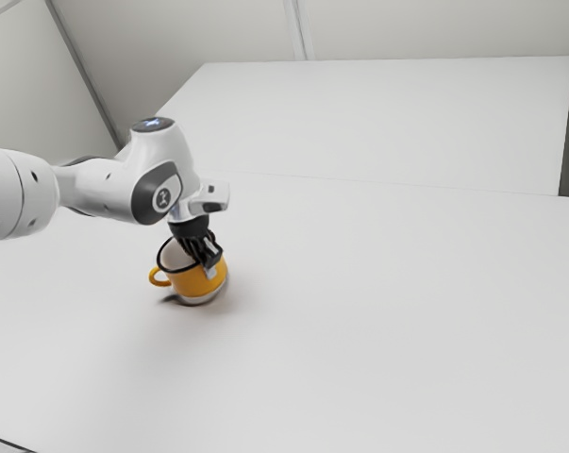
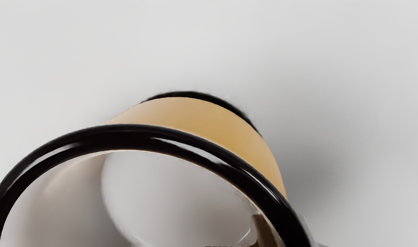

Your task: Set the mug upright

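The yellow mug (image 1: 185, 283) with a black rim leans in the exterior view, its mouth up and toward the exterior view's left, its handle on that same side. Its pale base is low at the right, close to the table; whether it touches cannot be told. My gripper (image 1: 208, 261) reaches down at the rim on the side away from the handle. In the wrist view the mug (image 2: 209, 120) shows its open mouth and white inside. There the gripper (image 2: 287, 228) is shut on the mug's wall, one finger inside and the other outside.
The white table (image 1: 378, 311) spreads around the mug, with a shadow beside it. Behind stands another pale surface (image 1: 388, 113) against the wall. A dark-edged corner shows at the exterior view's lower left.
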Robot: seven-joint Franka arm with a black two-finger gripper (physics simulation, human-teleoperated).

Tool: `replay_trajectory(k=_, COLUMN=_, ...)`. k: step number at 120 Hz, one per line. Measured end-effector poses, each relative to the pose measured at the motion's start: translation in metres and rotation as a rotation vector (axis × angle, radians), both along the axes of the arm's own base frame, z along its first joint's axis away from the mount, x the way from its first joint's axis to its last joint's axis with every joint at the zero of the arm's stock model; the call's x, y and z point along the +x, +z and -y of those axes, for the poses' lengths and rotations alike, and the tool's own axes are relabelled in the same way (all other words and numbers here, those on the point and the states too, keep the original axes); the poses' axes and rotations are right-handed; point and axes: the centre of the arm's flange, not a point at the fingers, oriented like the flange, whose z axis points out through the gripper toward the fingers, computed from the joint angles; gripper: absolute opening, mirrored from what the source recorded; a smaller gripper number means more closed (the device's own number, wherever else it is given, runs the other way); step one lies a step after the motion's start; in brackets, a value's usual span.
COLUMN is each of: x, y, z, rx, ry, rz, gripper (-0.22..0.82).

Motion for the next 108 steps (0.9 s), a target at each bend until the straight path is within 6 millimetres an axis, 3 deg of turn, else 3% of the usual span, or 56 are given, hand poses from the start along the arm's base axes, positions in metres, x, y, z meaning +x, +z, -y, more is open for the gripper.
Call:
replay_trajectory(k=56, x=-0.009, y=-0.009, z=0.061, rx=0.011, ry=0.030, rz=-0.057, gripper=-0.16)
replay_trajectory(k=96, x=-0.009, y=-0.015, z=0.074, rx=0.018, ry=0.084, rz=-0.081, gripper=-0.16)
replay_trajectory(k=108, x=-0.008, y=-0.017, z=0.074, rx=0.016, ry=0.100, rz=-0.088, gripper=-0.10)
